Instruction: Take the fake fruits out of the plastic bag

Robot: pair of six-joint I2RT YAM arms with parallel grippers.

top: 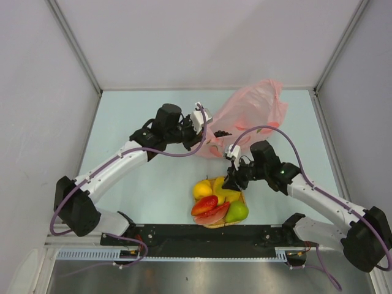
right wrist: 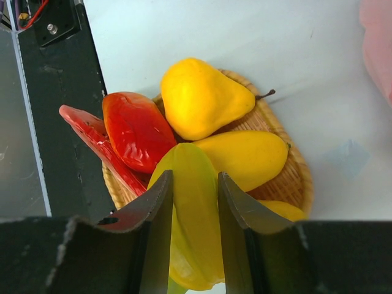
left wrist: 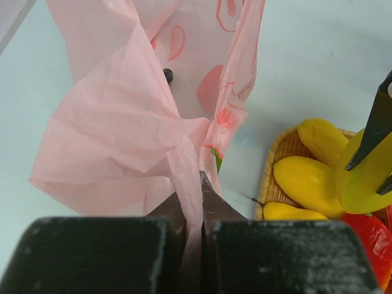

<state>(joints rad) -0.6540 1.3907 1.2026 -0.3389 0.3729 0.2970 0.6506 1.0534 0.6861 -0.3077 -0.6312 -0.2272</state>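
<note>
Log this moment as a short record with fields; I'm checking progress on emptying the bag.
left jaws: shut on a fold of the plastic bag
right jaws: closed on a yellow-green fruit, above the woven tray
in tray: yellow pear-shaped fruit, mango, red fruit, watermelon slice, green pear
inside bag: a dark piece shows through; anything else cannot be told
bag position: beyond the tray, not touching it
</note>
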